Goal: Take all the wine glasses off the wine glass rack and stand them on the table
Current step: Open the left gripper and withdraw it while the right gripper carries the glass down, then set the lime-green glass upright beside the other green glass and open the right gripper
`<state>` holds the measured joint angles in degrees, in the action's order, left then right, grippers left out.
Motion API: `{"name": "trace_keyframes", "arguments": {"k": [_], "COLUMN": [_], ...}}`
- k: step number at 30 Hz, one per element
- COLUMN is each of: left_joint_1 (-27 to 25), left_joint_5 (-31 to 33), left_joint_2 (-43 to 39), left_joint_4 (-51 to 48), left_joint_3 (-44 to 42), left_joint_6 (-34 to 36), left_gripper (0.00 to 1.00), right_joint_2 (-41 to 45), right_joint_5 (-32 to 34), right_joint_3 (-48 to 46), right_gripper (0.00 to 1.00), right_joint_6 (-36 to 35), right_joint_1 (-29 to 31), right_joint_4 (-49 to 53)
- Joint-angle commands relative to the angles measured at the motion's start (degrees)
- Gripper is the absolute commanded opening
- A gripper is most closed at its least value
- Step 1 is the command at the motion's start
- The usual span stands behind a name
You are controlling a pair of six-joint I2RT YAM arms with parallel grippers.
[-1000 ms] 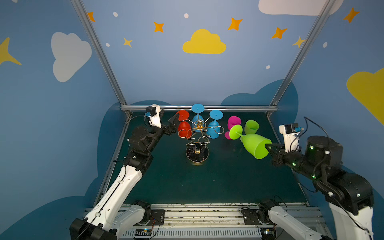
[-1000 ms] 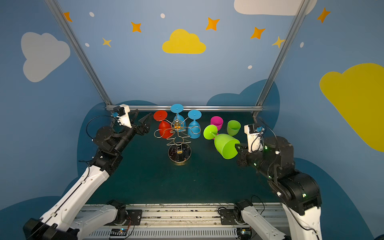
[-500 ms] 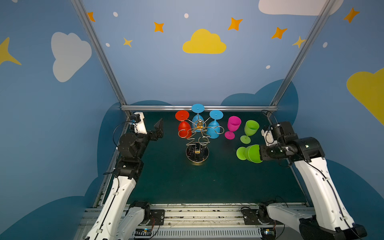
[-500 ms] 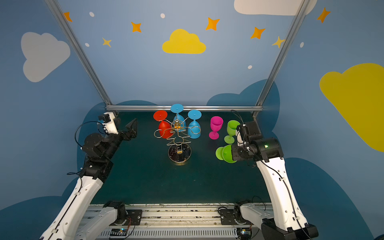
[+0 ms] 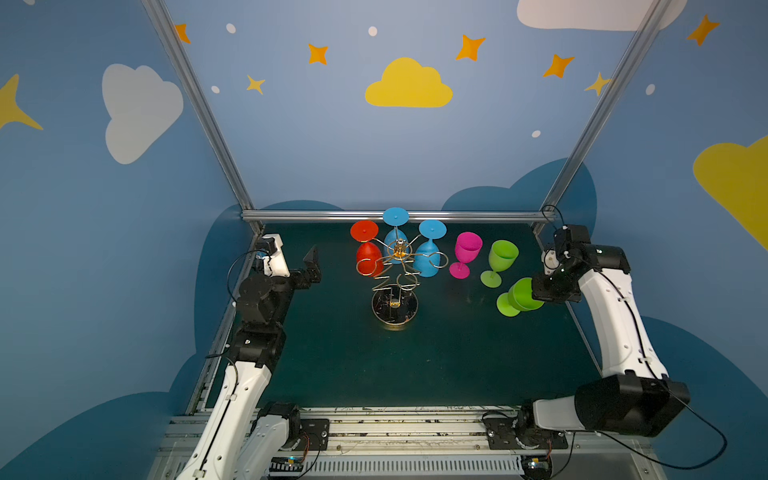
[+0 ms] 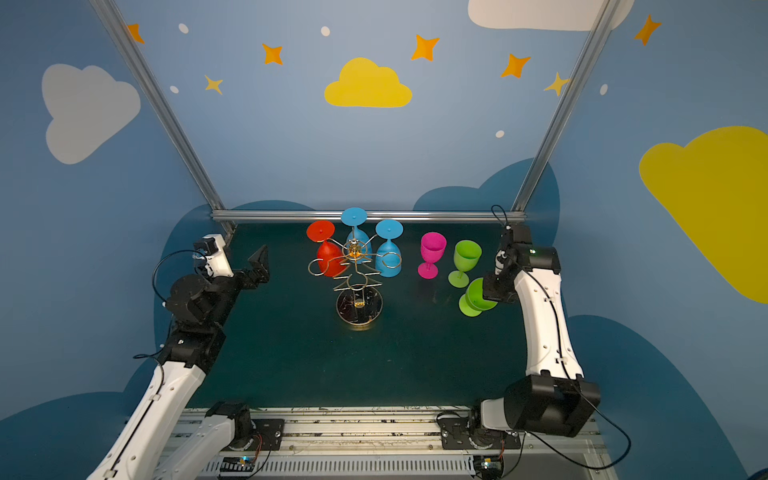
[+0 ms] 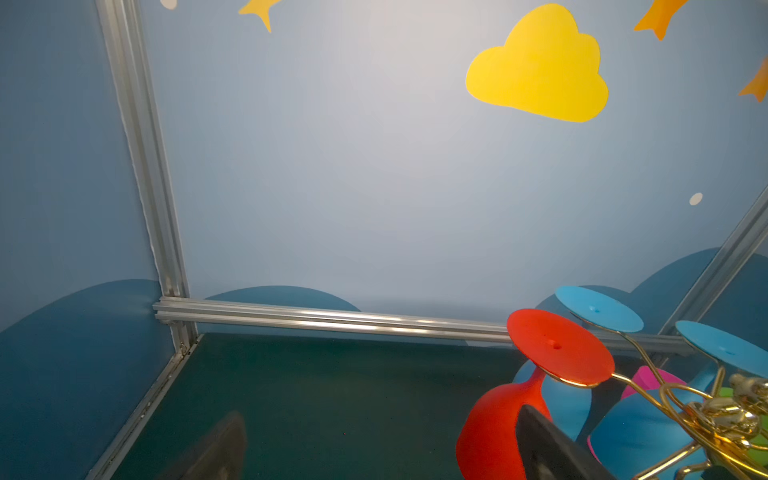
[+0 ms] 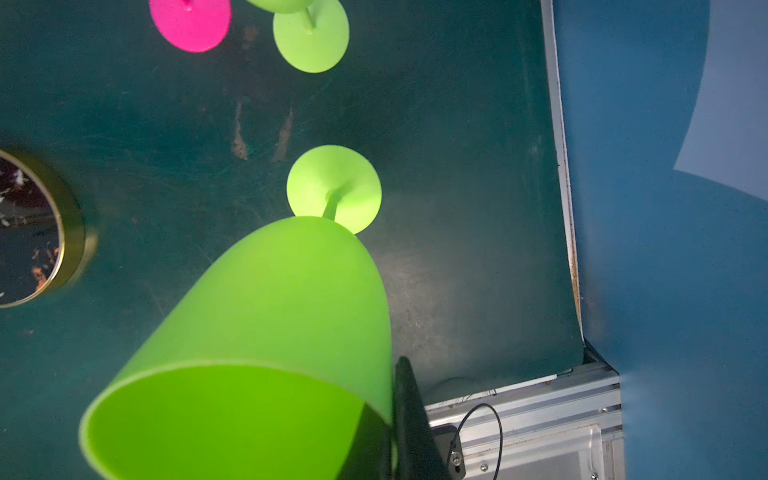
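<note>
The bench (image 5: pixel 415 365) carries the rack (image 5: pixel 394 307) at mid-width, toward the far edge. One red glass (image 5: pixel 368 257) and two blue glasses (image 5: pixel 428 259) hang inverted on it. The green glass (image 5: pixel 524 295) is off the rack, tilted, near the right edge. The right jaws pinch its rim. The left jaws are spread, empty, near the left edge.

White left arm (image 5: pixel 239 395), white right arm (image 5: pixel 619 328), fat black joints (image 5: pixel 627 405), black left gripper (image 5: pixel 312 266), thin black cables (image 5: pixel 725 441), small white camera box (image 5: pixel 275 257), black bases (image 5: pixel 523 432) with screws
</note>
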<state>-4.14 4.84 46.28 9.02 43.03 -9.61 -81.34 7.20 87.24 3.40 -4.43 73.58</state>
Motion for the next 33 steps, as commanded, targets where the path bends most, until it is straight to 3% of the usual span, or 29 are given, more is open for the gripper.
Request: {"name": "trace_keyframes", "arguments": {"k": [1,15,22,26,33], "left_joint_1": [-0.16,-0.34,0.09,0.67,1.38], "left_joint_5": [2.56,4.74,4.65,5.12,5.18], "left_joint_2": [-1.41,-3.02,-3.14,-3.25,-3.28], "left_joint_4": [1.02,1.44,1.44,1.32,1.35], "left_joint_3": [-0.94,-1.7,-1.81,-1.72,-1.88], "left_joint_6": [0.59,1.26,1.31,1.26,1.18], "left_gripper": [1.0,1.0,1.0,1.0,1.0], "right_joint_2": [-1.87,-18.23,-31.94,-42.3,-45.1], "right_joint_5": [1.65,-0.93,-0.75,-0.06,-2.05], "right_joint_3": [2.32,14.09,29.54,41.39,43.03], "right_gripper": [0.0,0.0,0.0,0.0,0.0], "right_joint_6": [-0.28,-0.04,0.11,4.83,5.38], "right_joint_1": [-2.52,-8.81,-9.19,-9.28,-8.51], "right_joint_4": [-3.89,-7.4,3.05,11.82,9.74]}}
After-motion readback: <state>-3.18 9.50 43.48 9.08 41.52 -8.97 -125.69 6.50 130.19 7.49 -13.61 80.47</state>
